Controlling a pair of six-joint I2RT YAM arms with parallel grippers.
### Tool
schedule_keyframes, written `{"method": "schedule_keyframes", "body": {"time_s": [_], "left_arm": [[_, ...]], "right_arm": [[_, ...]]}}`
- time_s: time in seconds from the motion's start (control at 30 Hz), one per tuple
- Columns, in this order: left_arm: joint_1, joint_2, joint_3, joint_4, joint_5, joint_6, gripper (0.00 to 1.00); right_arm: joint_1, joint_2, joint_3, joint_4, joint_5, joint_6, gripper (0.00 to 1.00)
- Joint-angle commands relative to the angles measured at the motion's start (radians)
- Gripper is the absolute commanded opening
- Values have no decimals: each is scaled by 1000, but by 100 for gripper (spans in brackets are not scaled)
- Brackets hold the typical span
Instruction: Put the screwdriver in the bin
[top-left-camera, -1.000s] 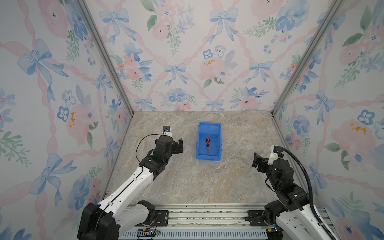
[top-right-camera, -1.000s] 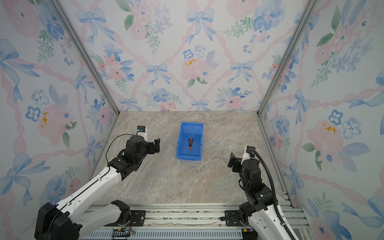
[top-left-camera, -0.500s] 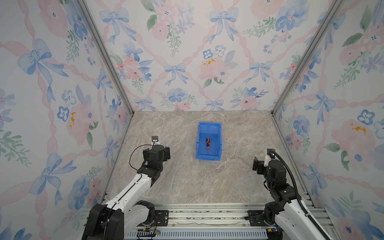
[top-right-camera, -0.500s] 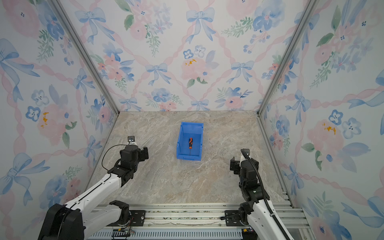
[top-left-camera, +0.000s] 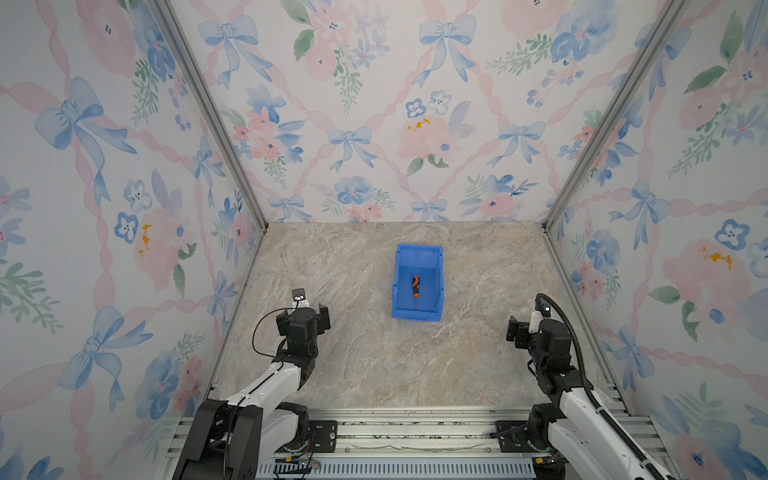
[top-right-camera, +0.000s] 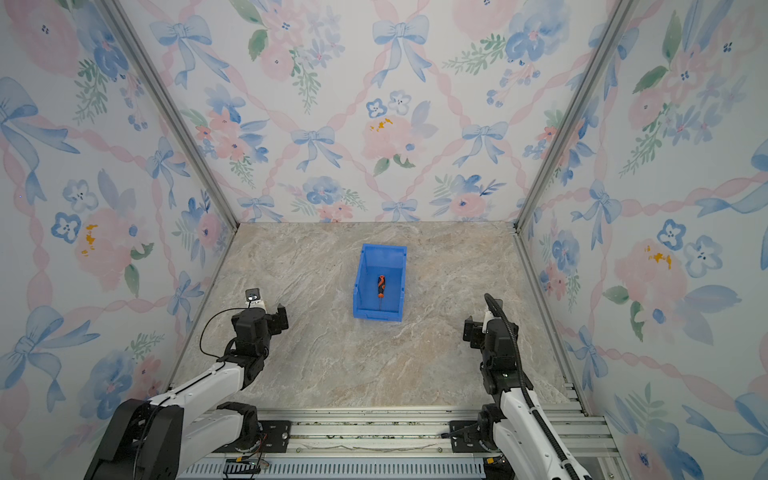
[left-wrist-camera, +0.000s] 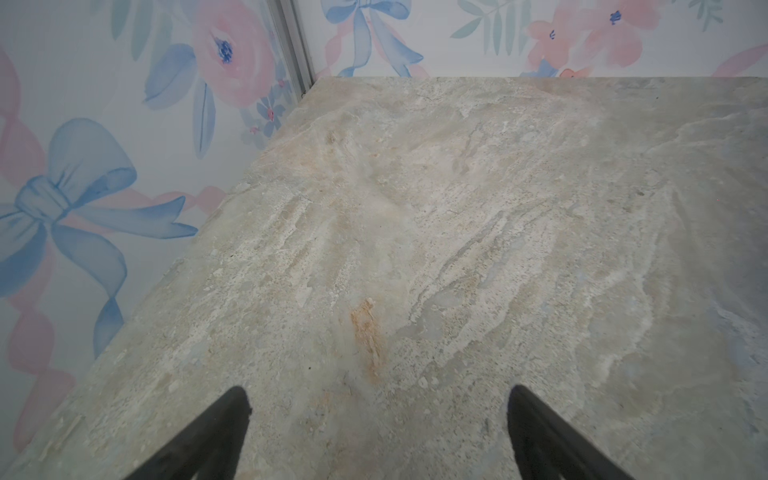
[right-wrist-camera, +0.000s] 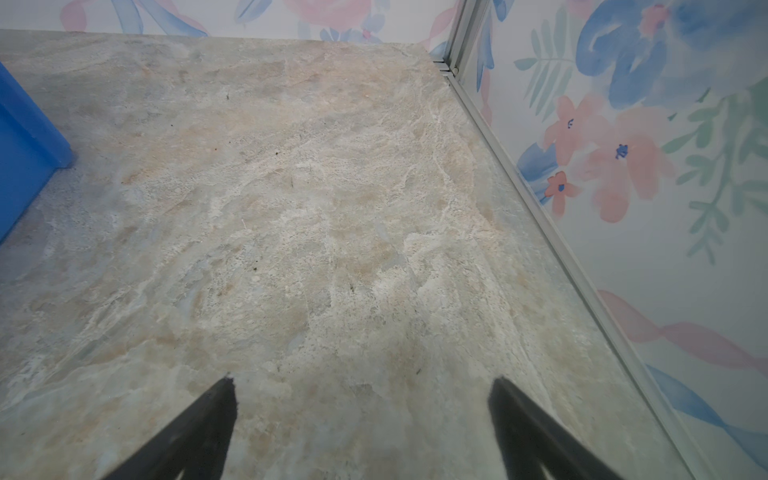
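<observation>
Lying flat in the bin (top-left-camera: 419, 249), the screwdriver (top-left-camera: 415, 286) is found well ahead of the left fingers (left-wrist-camera: 216, 436) and right fingers (right-wrist-camera: 199, 428), between them.
Both pairs are spread wide, nothing held. The task is judged done; only a stray sweep over the bench (top-left-camera: 374, 357) could knock the bin. Counted: one screwdriver, one bin, two pairs of fingers.

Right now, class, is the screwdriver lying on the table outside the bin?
No, the screwdriver lies inside the blue bin, on its floor.
</observation>
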Motion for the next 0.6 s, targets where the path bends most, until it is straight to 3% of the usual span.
{"method": "schedule_keyframes", "body": {"time_s": [0.0, 0.23, 0.57], "left_arm": [[14, 53, -16, 180, 32, 20, 97], [52, 192, 12, 381, 85, 75, 97], [84, 316, 37, 526, 167, 103, 97]], "right_arm": [[-11, 74, 27, 128, -27, -3, 97], [-21, 272, 72, 295, -43, -6, 97], [-28, 514, 171, 462, -87, -16, 97]]}}
